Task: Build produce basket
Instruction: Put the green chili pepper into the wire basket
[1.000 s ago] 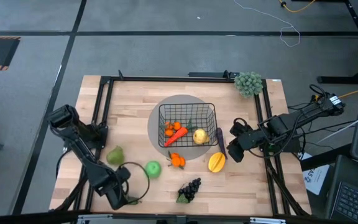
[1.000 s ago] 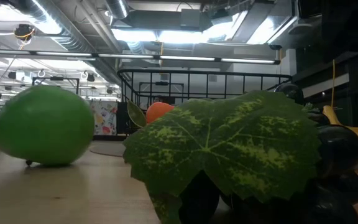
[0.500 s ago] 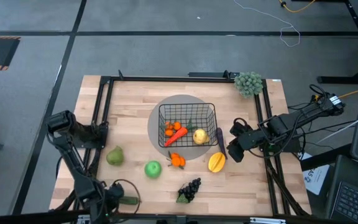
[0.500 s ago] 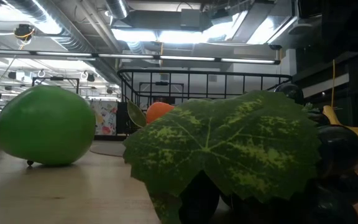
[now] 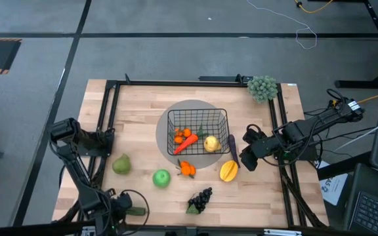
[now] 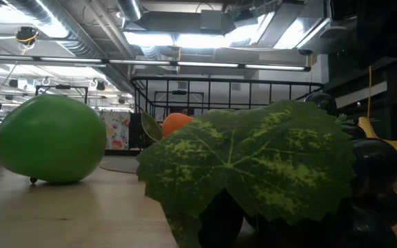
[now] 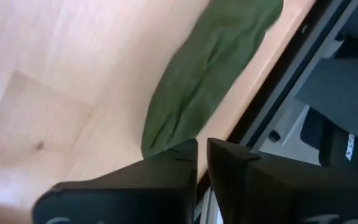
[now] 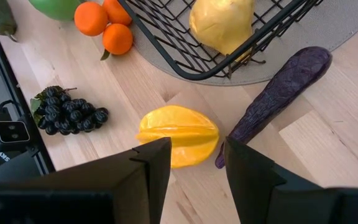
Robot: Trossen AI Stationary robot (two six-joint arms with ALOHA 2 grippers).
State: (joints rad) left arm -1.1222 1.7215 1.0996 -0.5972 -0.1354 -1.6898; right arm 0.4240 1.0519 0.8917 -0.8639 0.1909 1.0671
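Left gripper beside dark green cucumber at table edge
Its fingers nearly pressed together, gripping nothing; right gripper spread above yellow ridged fruit

Left gripper low at table's front-left edge, jaws nearly together; right gripper parted, hovering.

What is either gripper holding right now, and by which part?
Nothing. Left gripper sits nearly closed beside the cucumber; right gripper hangs open above the yellow fruit.
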